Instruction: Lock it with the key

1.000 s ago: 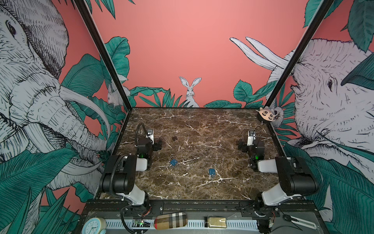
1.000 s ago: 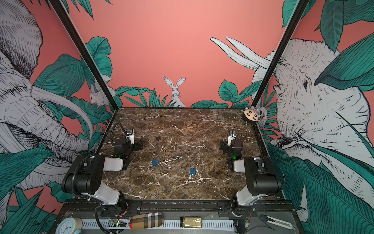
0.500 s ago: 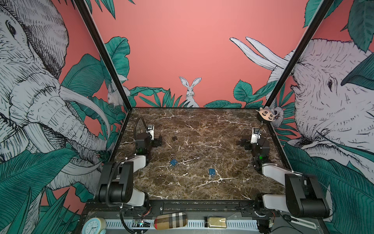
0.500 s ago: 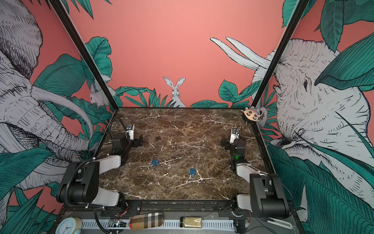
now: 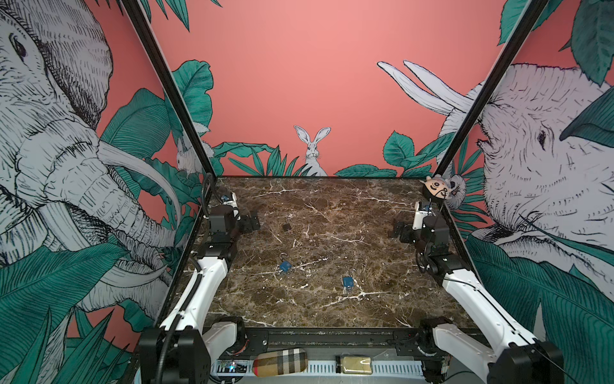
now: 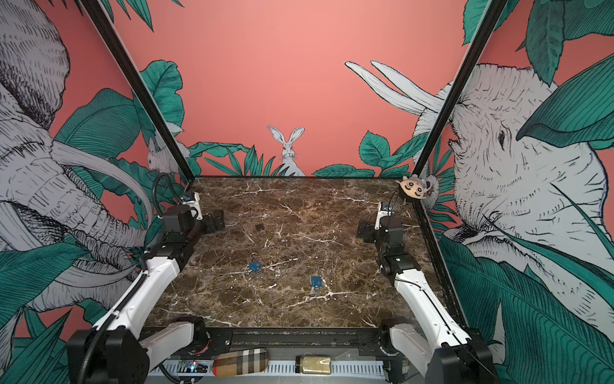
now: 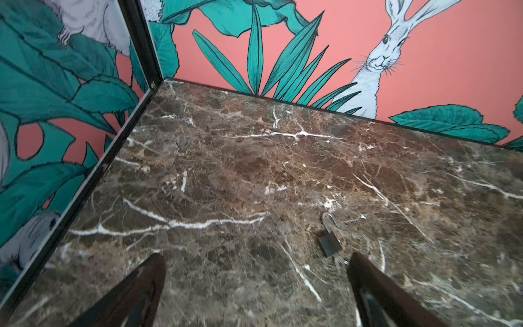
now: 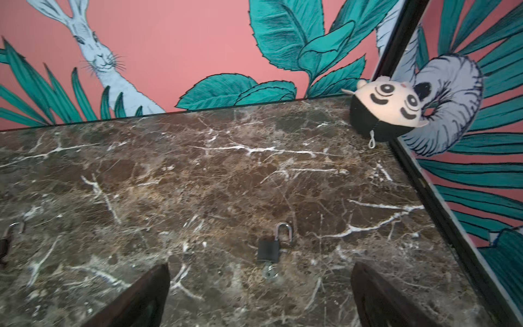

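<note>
A dark padlock (image 8: 268, 250) lies flat on the marble just ahead of the right gripper (image 8: 260, 267), in line with the gap between its jaws and a little nearer the right-hand finger. Its steel shackle (image 8: 283, 230) points away from the jaws and looks sprung open. A small key (image 8: 270, 273) sticks out of the body's near end, toward the fingertips. Nothing touches it; the jaws are spread wide and empty.

A second dark padlock (image 7: 329, 244) lies ahead of the left gripper (image 7: 257, 257), close beside its right-hand finger (image 7: 365, 277). Its hooked shackle is plainly open, with a key at the near end. These jaws are also wide apart and hold nothing.

In both top views the left arm (image 5: 206, 286) and right arm (image 5: 465, 289) stretch forward along the table's two sides. Their wrists are well above the tabletop (image 5: 332, 206) and their grippers turn inward. The forearms have white shells and the joints are black.

One blue padlock (image 5: 285, 266) and another blue padlock (image 5: 348, 282) lie behind both pairs of jaws, between the arms. The top is brown marble with white veins. A round plush toy (image 8: 387, 107) sits in the far corner, beyond the right jaws.
</note>
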Robot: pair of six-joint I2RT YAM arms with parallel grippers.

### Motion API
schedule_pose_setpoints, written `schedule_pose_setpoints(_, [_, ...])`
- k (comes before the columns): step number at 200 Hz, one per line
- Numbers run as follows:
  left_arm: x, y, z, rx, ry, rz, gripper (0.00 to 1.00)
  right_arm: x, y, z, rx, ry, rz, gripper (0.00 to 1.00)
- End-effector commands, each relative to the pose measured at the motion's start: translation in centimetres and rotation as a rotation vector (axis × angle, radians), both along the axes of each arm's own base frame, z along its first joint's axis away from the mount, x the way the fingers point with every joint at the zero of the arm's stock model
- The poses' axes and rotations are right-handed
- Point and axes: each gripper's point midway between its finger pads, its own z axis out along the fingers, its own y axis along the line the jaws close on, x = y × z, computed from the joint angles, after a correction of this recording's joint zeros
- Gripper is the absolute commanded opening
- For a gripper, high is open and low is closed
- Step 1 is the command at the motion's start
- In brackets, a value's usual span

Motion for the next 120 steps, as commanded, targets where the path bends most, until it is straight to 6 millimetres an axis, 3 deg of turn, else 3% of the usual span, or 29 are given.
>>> schedule_pose_setpoints(1, [-3.8,-0.4,-2.2,-0.099,0.172,0.036,1.0,-3.0,0.9,-1.7,0.025,0.181,-0.018,0.99])
schedule_pose_setpoints(29, [-6.2,-0.4,-3.4,-0.104,0.306,0.051,1.0,-5.0,3.7,-2.2,0.084,0.311,0.046,0.99])
schedule_pose_setpoints(50, [-7.7,0.1,-4.0,-0.1,0.379,0.082,0.99,-6.4,5.3,-3.2,0.031,0.403,0.099,0.99])
schedule_pose_setpoints(76, [-9.4,-0.7,-5.1,-0.224,0.442,0.125,1.0,-8.0,7.0,-4.7,0.022,0.475,0.167,0.99])
schedule_pose_setpoints(93, [-9.6,-1.6,-5.6,-0.278,0.412,0.099,0.99,-8.7,7.4,-5.7,-0.023,0.519,0.192,0.99])
schedule_pose_setpoints(120, [-9.8,-0.7,-4.9,-0.209,0.413,0.108,0.99,-9.9,9.0,-7.3,-0.059,0.6,0.271,0.99])
